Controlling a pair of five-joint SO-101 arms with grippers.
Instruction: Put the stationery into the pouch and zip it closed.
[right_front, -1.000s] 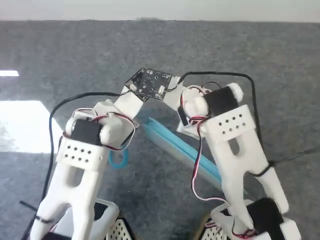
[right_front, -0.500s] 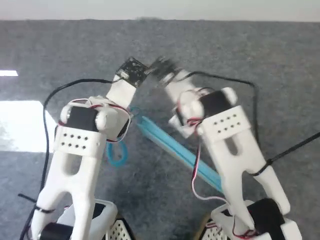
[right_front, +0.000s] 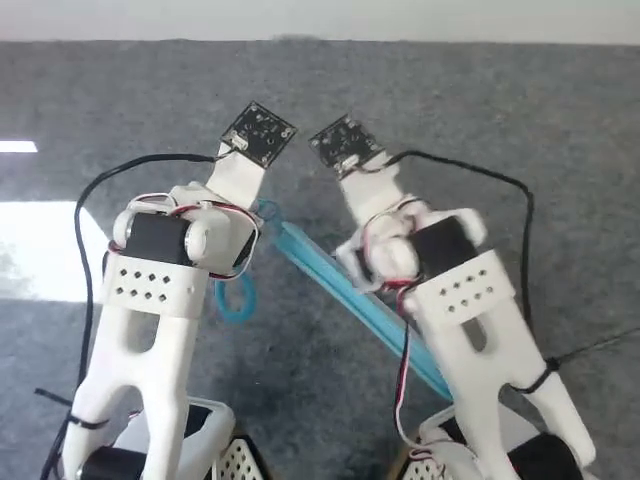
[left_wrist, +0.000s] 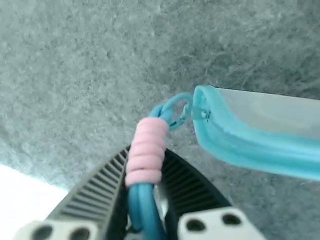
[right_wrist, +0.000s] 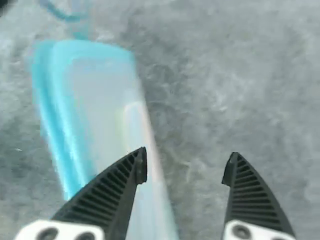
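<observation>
The left gripper (left_wrist: 146, 167) clamps the pink-beaded cord (left_wrist: 146, 150) at the pouch (left_wrist: 250, 135) corner; the right gripper (right_wrist: 187, 165) gapes wide above the pouch, grey table (right_front: 520, 110) beyond.

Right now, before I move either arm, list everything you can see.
pouch: one, translucent blue, lying on the table between the arms
strap: one, blue with a pink sleeve, ringed to the pouch's end
table: one, grey and textured, under everything
bright patch: one, white, at the table's left edge in the high view; cannot tell what it is
left arm: one, white, jaws shut on the strap
right arm: one, white, jaws open above the pouch
</observation>
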